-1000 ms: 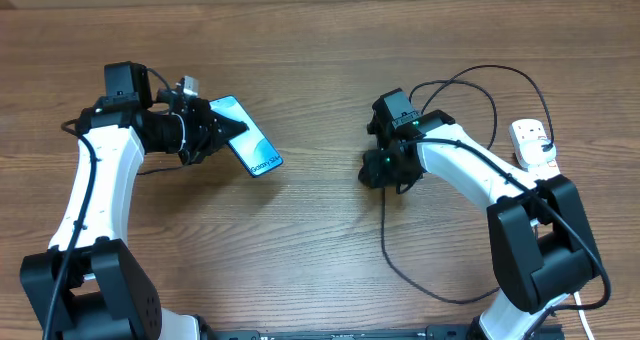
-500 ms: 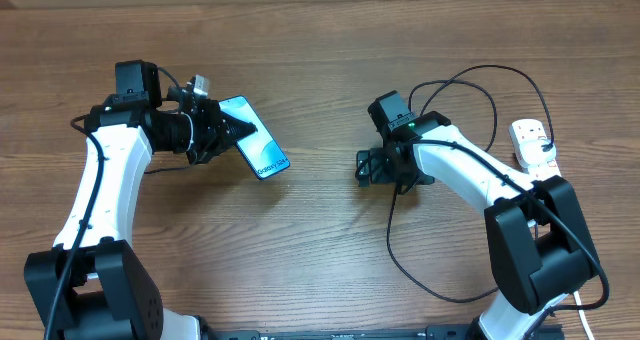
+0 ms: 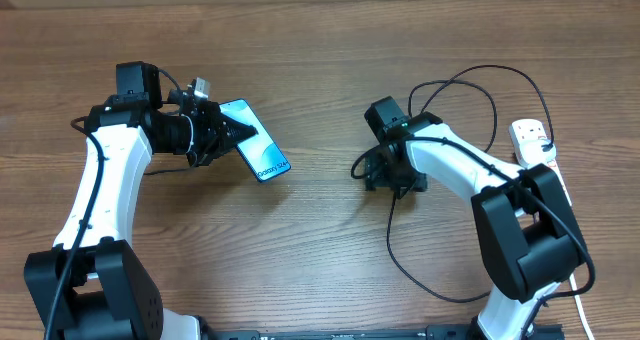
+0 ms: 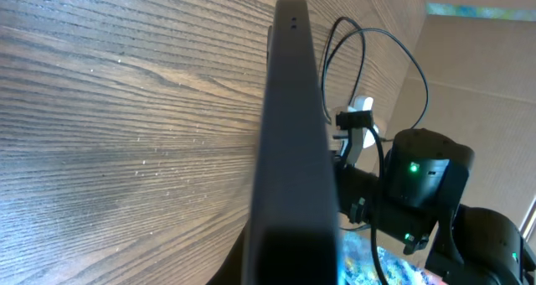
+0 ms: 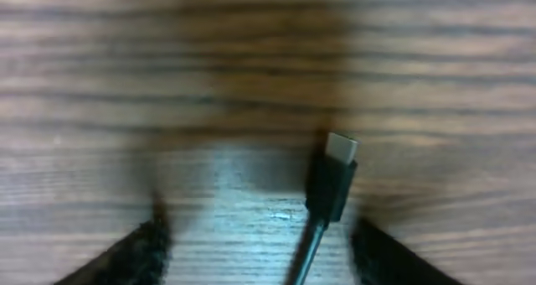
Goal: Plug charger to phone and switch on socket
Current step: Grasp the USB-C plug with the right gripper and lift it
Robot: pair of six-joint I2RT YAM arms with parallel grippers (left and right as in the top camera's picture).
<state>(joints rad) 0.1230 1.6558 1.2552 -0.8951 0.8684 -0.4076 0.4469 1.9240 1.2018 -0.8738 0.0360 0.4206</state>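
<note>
The left gripper point(image 3: 222, 132) pinched the slim teal-screened phone point(image 3: 258, 152) above the table. Well right of the phone, the right gripper point(image 3: 362, 168) hovered spread around the thin black charger point(image 5: 329, 189) plug, calling for a closing grasp. The white plastic socket point(image 3: 532, 143) strip lay farther right.

The right hand point(image 5: 251, 243) is blurred, and the charger point(image 5: 328, 184) runs off the bottom edge.

One phone point(image 3: 257, 140), one charger point(image 5: 330, 183), one socket point(image 3: 531, 143)
</note>
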